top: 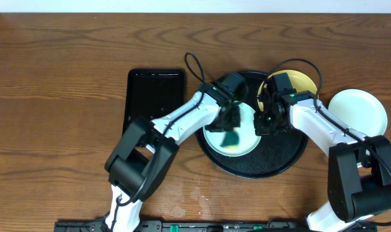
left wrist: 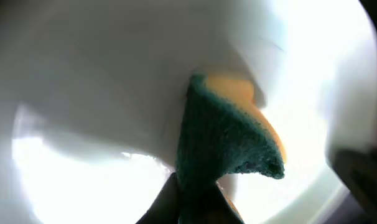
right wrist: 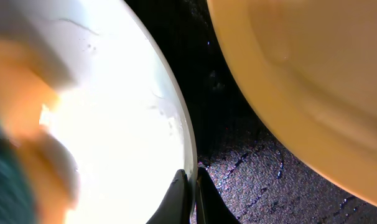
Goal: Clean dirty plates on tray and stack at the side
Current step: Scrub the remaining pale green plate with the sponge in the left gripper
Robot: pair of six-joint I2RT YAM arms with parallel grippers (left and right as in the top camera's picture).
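A pale blue plate lies on the round black tray. My left gripper is shut on a green and yellow sponge and presses it on this plate; the left wrist view shows the sponge on the plate. My right gripper is shut on the plate's right rim, as the right wrist view shows. A pale yellow plate sits at the tray's back right, also in the right wrist view. Another pale plate rests on the table right of the tray.
A rectangular black tray lies left of the round tray, without a sponge on it. Black cables loop above both wrists. The wet tray floor shows between the two plates.
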